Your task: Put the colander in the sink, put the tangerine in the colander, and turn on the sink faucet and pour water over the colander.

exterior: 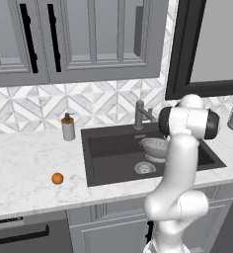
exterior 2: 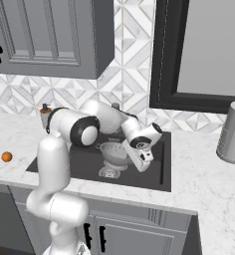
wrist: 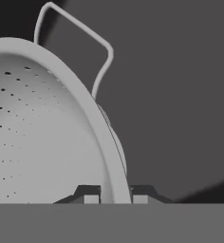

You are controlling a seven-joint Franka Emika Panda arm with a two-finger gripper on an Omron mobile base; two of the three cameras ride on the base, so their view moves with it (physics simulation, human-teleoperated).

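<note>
The colander (exterior 2: 113, 152) sits inside the sink (exterior 2: 154, 177), its rim pinched between the closed pincer (wrist: 115, 195), evidently being set down; the tangerine (exterior: 57, 178) waits on the table (exterior: 24, 168) at nine o'clock.

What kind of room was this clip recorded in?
A rendered home kitchen, it seems: a dark sink set into a white marble counter, with a faucet and soap dispenser behind it, and grey cabinets above a patterned tile backsplash.
</note>
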